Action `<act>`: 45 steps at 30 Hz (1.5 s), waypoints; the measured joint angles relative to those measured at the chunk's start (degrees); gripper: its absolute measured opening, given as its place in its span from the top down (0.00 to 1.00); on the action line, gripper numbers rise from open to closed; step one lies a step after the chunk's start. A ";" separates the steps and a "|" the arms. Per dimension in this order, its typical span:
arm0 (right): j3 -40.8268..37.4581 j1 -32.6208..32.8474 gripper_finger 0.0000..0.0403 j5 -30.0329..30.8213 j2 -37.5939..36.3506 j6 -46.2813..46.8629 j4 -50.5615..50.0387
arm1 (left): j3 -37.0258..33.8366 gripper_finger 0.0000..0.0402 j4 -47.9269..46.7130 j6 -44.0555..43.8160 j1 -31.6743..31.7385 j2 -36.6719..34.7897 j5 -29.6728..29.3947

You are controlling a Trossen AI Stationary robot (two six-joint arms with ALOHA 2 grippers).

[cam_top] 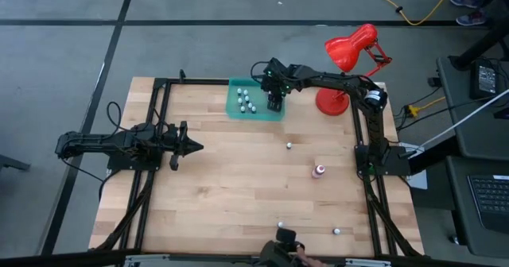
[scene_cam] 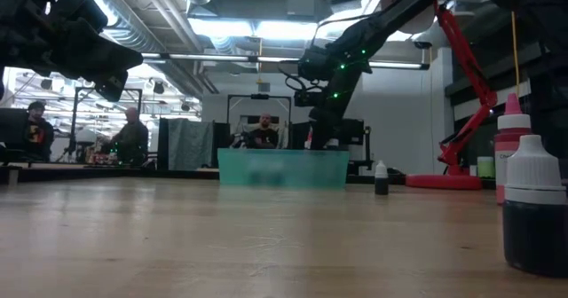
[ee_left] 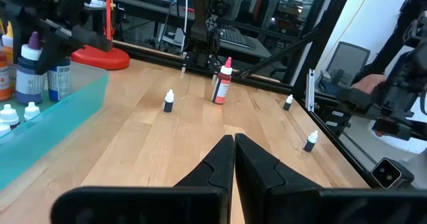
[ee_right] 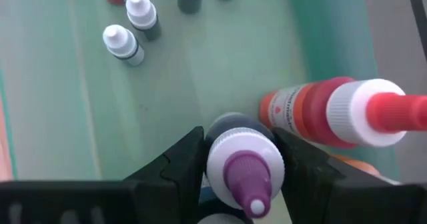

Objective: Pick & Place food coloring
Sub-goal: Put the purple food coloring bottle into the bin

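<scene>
The food coloring is a set of tiny bottles. Several stand in a teal tray (cam_top: pixel 238 108) at the table's far middle, and others stand loose on the wood: a small one (cam_top: pixel 289 145), a taller pink one (cam_top: pixel 319 171) and two near the front edge (cam_top: pixel 336 231). My right gripper (ee_right: pixel 240 144) hangs over the tray's right end (cam_top: pixel 275 102), part open around a dark bottle with a white cap and purple tip (ee_right: pixel 243 174). A red-orange bottle (ee_right: pixel 313 111) stands right beside it. My left gripper (ee_left: pixel 233 144) waits shut over the table's left side (cam_top: pixel 191 148). My right gripper has the purple-tipped bottle's white cap (ee_right: pixel 217 159) between its two open fingers (ee_right: pixel 175 165), one on each side. The fingers come from above, slanting down into the tray. The bottle stands upright; whether its base rests on the tray floor is hidden.
A red desk lamp (cam_top: pixel 350 48) stands with its round base (cam_top: pixel 332 102) just right of the tray. Black frame rails (cam_top: pixel 155 140) run along the table's left and right sides. Bare wood lies between the tray and the loose bottles. People sit in the room behind (scene_cam: pixel 263 134).
</scene>
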 joint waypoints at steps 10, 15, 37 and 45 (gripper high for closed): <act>-0.09 0.04 0.59 0.08 0.09 0.00 1.46 | 0.00 0.98 0.00 0.00 0.00 0.00 0.00; -0.22 0.05 0.54 0.89 0.29 0.02 1.40 | 0.00 0.97 0.00 0.00 0.00 -0.01 0.00; 17.81 5.12 0.47 9.11 0.19 -1.86 -7.10 | 0.00 0.98 0.00 0.00 0.00 0.00 0.00; 23.87 12.17 0.55 9.18 -0.47 -1.50 -24.07 | 0.00 0.97 0.00 0.00 -0.02 0.01 0.01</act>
